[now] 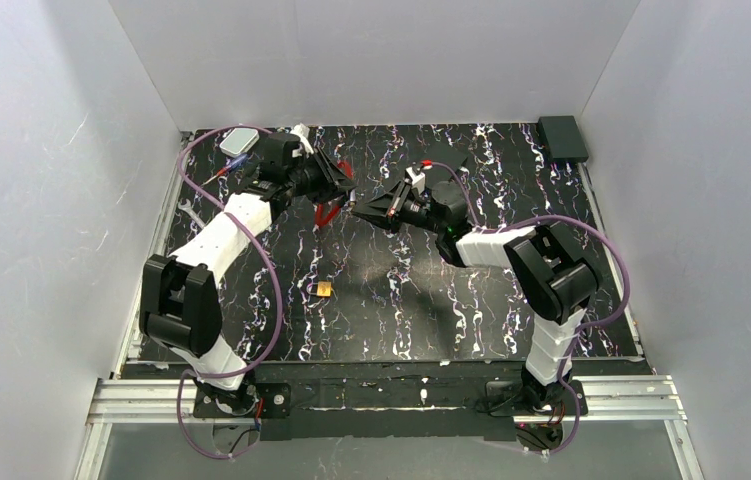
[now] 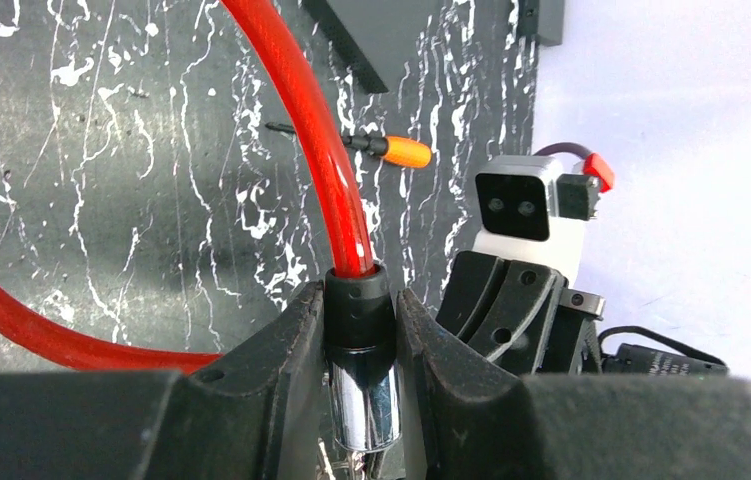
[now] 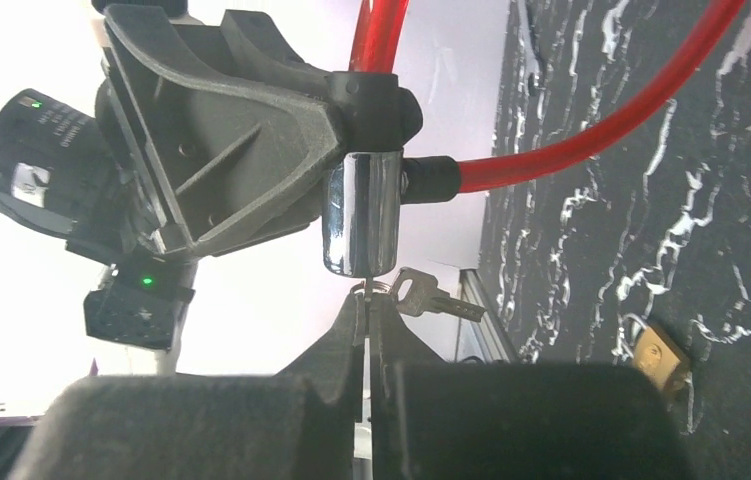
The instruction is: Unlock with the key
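Note:
The red cable loop lock (image 1: 326,212) hangs between both arms above the back of the table. My left gripper (image 2: 361,320) is shut on its black end (image 2: 357,305), just above the chrome cylinder (image 2: 363,400). In the right wrist view my right gripper (image 3: 365,300) is shut on a thin silvery key (image 3: 364,291), seen edge-on, whose tip meets the underside of the chrome cylinder (image 3: 363,212). A second key of the bunch (image 3: 431,297) dangles from the ring beside the fingertips. In the top view the two grippers, left (image 1: 336,185) and right (image 1: 361,210), face each other closely.
A small brass padlock (image 1: 323,289) lies on the black marbled table (image 1: 431,310) and also shows in the right wrist view (image 3: 658,350). An orange-handled screwdriver (image 2: 396,150) lies on the table behind the cable. A black box (image 1: 562,137) sits at the back right corner.

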`<state>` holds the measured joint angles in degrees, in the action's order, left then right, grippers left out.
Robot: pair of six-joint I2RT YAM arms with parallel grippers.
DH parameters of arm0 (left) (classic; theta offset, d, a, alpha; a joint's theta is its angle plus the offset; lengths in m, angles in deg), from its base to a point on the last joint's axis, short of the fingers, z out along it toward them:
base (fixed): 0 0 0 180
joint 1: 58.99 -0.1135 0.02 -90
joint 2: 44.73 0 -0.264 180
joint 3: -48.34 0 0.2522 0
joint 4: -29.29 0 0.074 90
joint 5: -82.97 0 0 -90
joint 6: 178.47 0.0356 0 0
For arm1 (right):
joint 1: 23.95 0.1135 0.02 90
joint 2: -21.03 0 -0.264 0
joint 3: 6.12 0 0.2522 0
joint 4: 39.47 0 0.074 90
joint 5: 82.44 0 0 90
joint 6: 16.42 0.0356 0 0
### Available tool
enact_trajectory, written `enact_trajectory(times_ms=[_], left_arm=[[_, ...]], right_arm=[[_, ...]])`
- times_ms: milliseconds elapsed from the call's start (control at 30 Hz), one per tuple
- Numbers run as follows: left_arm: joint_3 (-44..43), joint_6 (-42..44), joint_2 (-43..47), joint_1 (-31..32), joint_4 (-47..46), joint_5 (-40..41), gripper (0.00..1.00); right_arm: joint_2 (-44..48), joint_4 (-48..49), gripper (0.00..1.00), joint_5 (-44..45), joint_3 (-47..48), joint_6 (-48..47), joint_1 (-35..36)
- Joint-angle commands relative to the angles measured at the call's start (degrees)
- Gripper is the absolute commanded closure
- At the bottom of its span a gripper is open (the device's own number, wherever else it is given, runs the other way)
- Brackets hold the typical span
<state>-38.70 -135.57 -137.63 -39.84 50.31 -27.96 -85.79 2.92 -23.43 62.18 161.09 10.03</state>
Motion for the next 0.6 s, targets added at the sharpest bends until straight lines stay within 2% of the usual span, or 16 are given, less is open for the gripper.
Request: enact_trajectory(times_ms=[0,567], left_arm=[[2.3,-0.7,4.6,1.4,3.7,-10.0,1.0],[4.3,-4.2,4.8,-1.0,0.1,-12.0,1.0]], right_arm=[[-0.8,17.3,0.99,10.2,2.3,6.0,-1.5],[-4.5,28.9,0.99,22.9,1.4,16.9,-0.6]])
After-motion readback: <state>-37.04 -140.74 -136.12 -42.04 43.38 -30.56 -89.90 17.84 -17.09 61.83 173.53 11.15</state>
